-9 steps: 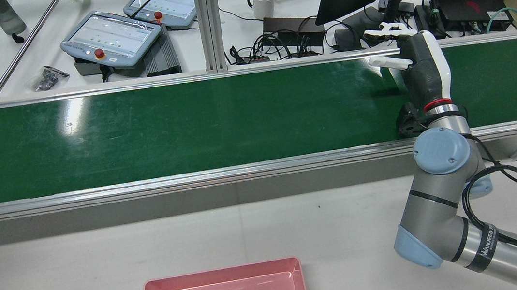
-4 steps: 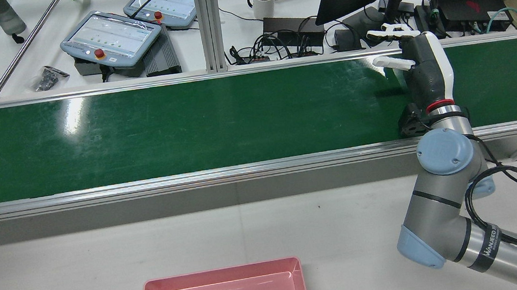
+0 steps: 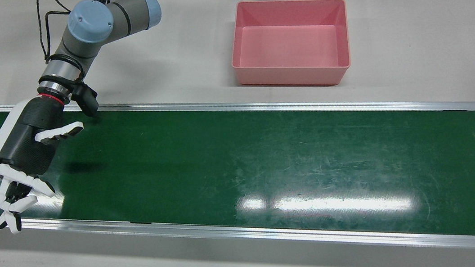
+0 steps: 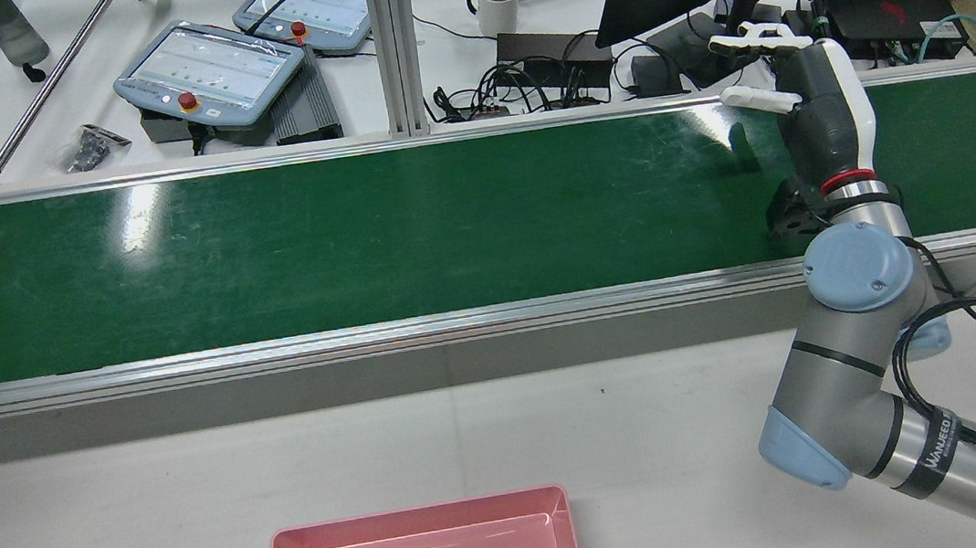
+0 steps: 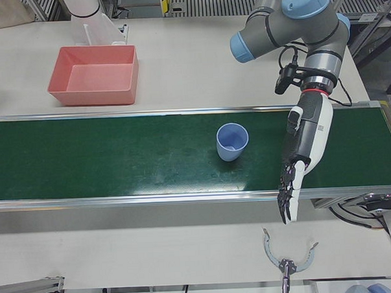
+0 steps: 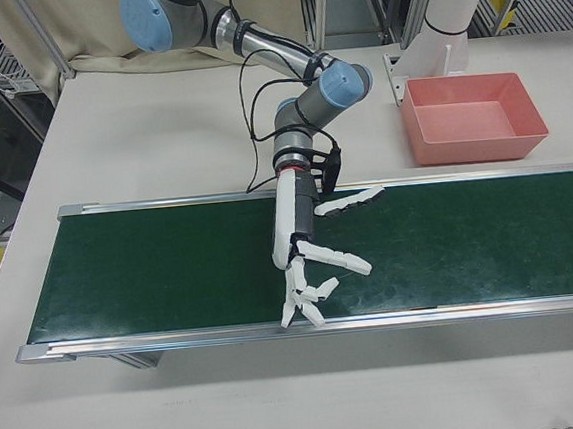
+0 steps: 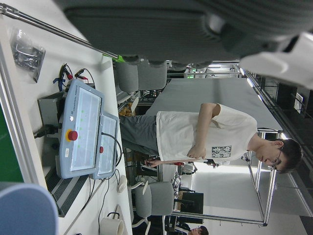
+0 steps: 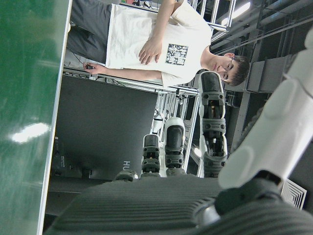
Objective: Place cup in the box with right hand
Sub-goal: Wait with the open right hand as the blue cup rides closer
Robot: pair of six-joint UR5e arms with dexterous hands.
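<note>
the blue cup (image 5: 232,141) stands upright on the green belt (image 5: 118,156), near the left hand (image 5: 302,148), whose fingers are spread, holding nothing. the right hand (image 3: 24,153) hovers over the belt, splayed and empty. the pink box (image 3: 290,41) sits beside the belt.

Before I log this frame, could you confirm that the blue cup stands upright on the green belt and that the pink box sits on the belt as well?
Not quite: the pink box sits on the white table beside the belt, not on it, as the left-front view shows. The blue cup does stand upright on the green belt.
</note>
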